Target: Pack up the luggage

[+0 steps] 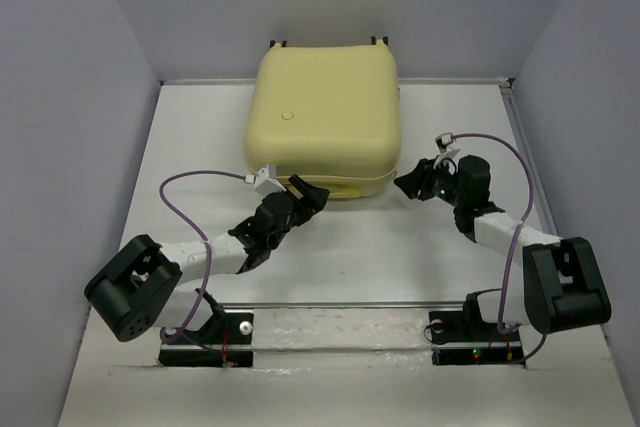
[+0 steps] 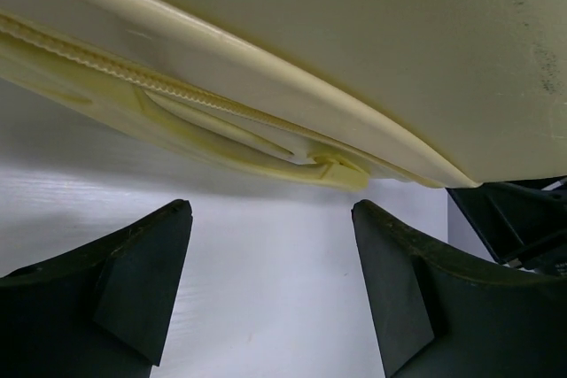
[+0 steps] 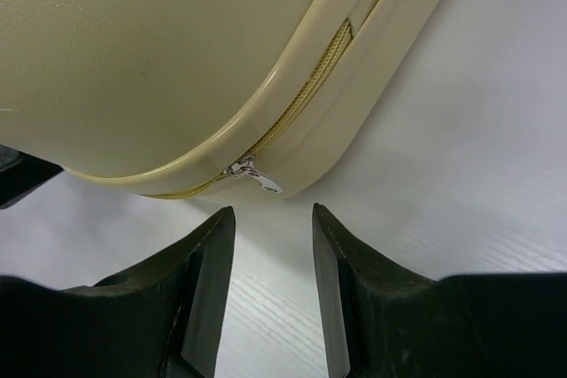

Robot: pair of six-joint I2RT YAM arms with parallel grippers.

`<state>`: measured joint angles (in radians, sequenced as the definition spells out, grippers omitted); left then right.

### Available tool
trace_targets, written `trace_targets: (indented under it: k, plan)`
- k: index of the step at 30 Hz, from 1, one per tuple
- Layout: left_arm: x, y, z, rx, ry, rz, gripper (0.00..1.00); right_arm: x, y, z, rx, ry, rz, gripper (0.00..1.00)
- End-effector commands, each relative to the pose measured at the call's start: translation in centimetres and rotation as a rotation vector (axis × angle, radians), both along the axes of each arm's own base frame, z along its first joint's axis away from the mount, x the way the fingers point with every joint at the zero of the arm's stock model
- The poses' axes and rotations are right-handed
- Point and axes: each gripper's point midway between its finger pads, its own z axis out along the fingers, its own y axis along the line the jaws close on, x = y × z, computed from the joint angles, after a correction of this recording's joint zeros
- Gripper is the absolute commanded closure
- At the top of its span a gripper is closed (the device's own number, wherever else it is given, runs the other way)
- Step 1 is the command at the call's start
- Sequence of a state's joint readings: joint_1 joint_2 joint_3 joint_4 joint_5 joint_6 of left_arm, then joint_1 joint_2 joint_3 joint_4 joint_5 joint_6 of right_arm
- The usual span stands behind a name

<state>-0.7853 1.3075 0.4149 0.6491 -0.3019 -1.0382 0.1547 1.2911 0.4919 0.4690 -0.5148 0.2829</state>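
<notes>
The luggage (image 1: pixel 322 112) is a pale-yellow hard-shell suitcase lying flat and closed at the back middle of the table, with a small round emblem (image 1: pixel 288 116) on its shell. My left gripper (image 1: pixel 310 195) is at its near edge, open wide, with only table between the fingers. In the left wrist view the luggage (image 2: pixel 354 42) looms just above my left gripper (image 2: pixel 270 210). My right gripper (image 1: pixel 405 185) sits off the near right corner, open and holding nothing. In the right wrist view a silver zipper pull (image 3: pixel 252 174) hangs from the luggage (image 3: pixel 159 50), just ahead of my right gripper (image 3: pixel 271 212).
Grey walls enclose the white table (image 1: pixel 200 147) on the left, back and right. Two small wheels (image 1: pixel 380 40) show at the suitcase's far edge, near the back wall. The other arm's dark gripper shows at the right edge of the left wrist view.
</notes>
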Motion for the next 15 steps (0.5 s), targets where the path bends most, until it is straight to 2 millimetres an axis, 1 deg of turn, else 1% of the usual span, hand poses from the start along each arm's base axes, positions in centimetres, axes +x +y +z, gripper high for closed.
trace_targets:
  k: [1, 3, 7, 10, 13, 15]
  plan:
    - [1.1, -1.2, 3.8, -0.056, -0.093, -0.008, 0.17, 1.3, 0.6, 2.7, -0.011, -0.212, 0.117, 0.53]
    - [1.1, -1.3, 3.8, -0.042, -0.091, -0.014, 0.18, 1.7, 0.3, 2.7, -0.006, -0.225, 0.135, 0.53]
    - [0.8, -1.6, 3.3, -0.042, -0.075, -0.036, 0.18, 2.4, 0.8, 2.1, 0.003, -0.212, 0.172, 0.52]
    - [0.6, -1.8, 3.0, -0.041, -0.064, -0.049, 0.19, 2.8, 1.1, 1.9, 0.019, -0.203, 0.186, 0.52]
    - [0.3, -2.3, 3.2, -0.041, -0.069, -0.074, 0.19, 3.3, 1.4, 1.9, 0.032, -0.208, 0.204, 0.52]
    - [0.0, -2.7, 3.5, -0.035, -0.081, -0.094, 0.21, 3.6, 1.7, 2.4, 0.044, -0.227, 0.217, 0.52]
